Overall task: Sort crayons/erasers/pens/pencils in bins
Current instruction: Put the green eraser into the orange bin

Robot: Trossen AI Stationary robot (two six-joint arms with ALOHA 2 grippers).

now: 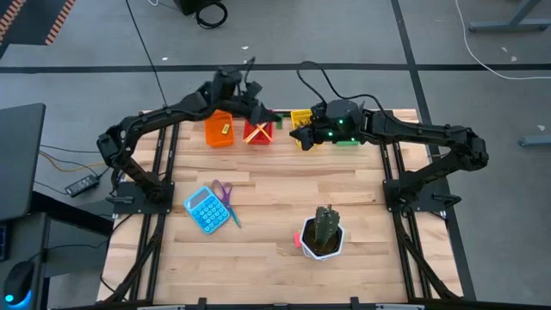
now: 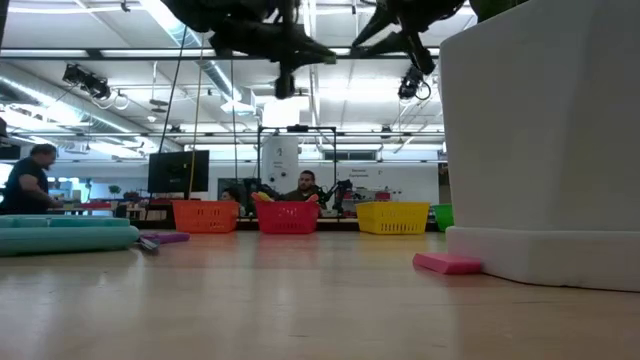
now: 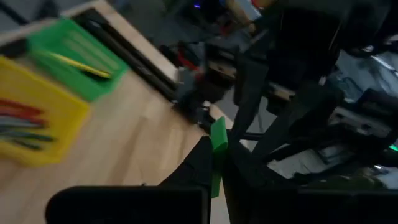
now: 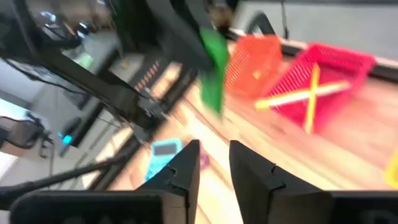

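My left gripper (image 1: 272,115) hangs above the table between the red bin (image 1: 259,132) and the yellow bin (image 1: 301,118), shut on a green eraser (image 3: 217,140). The eraser also shows in the right wrist view (image 4: 214,65). My right gripper (image 4: 214,167) is open and empty, close by at the yellow bin (image 3: 34,121) and facing the left gripper. The orange bin (image 1: 219,129) stands left of the red bin (image 4: 326,71), which holds two crossed yellow pencils (image 4: 308,93). The green bin (image 3: 74,53) holds a yellow stick. A pink eraser (image 2: 448,263) lies flat beside the cactus pot. My left gripper pinches the green eraser between its two fingers, on the eraser's lower part (image 3: 215,174). The eraser's free end (image 3: 219,127) sticks out past the fingertips. The eraser is lifted clear of the table and the bins.
A blue calculator (image 1: 206,209) and purple-handled scissors (image 1: 225,195) lie at the near left. A white cactus pot (image 1: 323,234) stands at the near right. The four bins stand in a row along the far edge. People sit in the room beyond the table.
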